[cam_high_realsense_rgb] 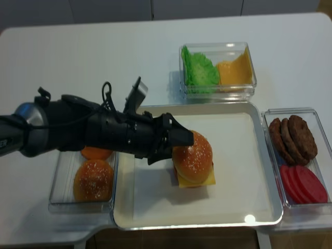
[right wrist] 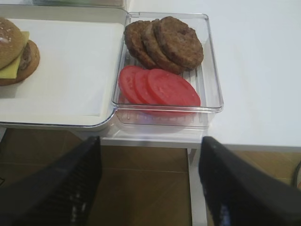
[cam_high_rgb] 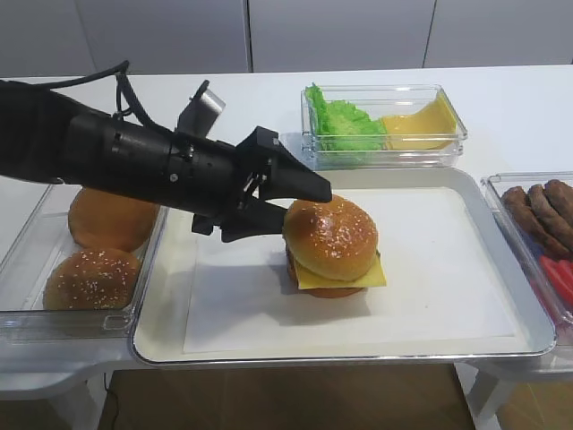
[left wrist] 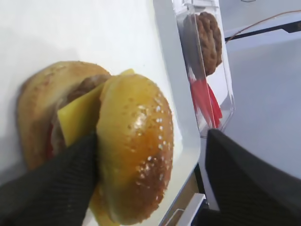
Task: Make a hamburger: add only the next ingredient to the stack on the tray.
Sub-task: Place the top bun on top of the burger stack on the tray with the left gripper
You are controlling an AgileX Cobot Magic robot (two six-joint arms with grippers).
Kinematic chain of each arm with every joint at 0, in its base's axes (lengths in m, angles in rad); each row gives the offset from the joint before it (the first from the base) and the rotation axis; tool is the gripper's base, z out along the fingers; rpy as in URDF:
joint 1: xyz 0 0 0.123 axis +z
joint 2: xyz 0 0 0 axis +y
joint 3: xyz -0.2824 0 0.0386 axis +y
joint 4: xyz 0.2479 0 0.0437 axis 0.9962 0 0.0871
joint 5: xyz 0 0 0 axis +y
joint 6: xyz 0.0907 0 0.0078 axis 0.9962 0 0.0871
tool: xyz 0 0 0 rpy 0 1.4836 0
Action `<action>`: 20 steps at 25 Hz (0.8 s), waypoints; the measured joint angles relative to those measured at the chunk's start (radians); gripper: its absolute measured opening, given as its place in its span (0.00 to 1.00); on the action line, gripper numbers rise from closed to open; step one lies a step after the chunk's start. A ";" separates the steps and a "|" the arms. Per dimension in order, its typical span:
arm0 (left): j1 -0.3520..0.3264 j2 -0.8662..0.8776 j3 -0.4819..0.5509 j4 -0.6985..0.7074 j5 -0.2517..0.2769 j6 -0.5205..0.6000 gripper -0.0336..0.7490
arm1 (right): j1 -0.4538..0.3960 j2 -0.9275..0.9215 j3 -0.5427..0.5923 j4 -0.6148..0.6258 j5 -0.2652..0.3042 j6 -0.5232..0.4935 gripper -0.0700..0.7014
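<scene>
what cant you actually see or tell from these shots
- Left gripper: in the exterior high view its fingertips overlap the sesame bun top; contact cannot be judged.
- Left wrist view: one finger lies against the bun top, covering part of the cheese slice.
- Stack: cut off by the right wrist view's left edge.
- Right gripper: only blurred fingers show; absent from both high views.
- Lower tomato slices: hidden under the upper ones.

Bright overhead light; wrist views soft, blurred.

Tray (cam_high_rgb: 466,333): centre of table.
Stack (cam_high_rgb: 338,279): on tray, sesame bun top (cam_high_rgb: 329,236) on it.
Bun box (cam_high_rgb: 27,269): left of tray.
Lettuce-cheese box (cam_high_rgb: 448,112): behind tray.
Patty-tomato box (right wrist: 212,80): right of tray.
</scene>
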 joint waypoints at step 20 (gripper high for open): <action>-0.018 -0.051 0.000 0.167 -0.078 -0.087 0.73 | 0.000 0.000 0.000 0.000 0.000 -0.007 0.73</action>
